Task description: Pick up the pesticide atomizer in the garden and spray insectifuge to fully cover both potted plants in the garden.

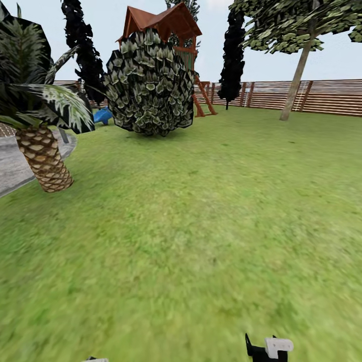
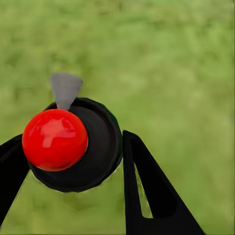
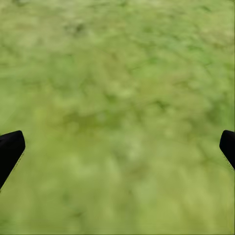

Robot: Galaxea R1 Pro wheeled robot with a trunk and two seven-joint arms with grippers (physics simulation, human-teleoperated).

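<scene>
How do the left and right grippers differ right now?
The left gripper is closed around the atomizer, whose red cap and grey nozzle show between its fingers; the right gripper holds nothing. The left gripper's fingers sit close against the atomizer's dark body; the right gripper's fingers are spread wide apart. Both have black fingers and hang over the lawn.

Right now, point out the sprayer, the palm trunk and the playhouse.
sprayer (image 2: 55, 139), left wrist view, red round top.
palm trunk (image 1: 44, 158), head view, scaly middle.
playhouse (image 1: 168, 20), head view, brown roof.
</scene>
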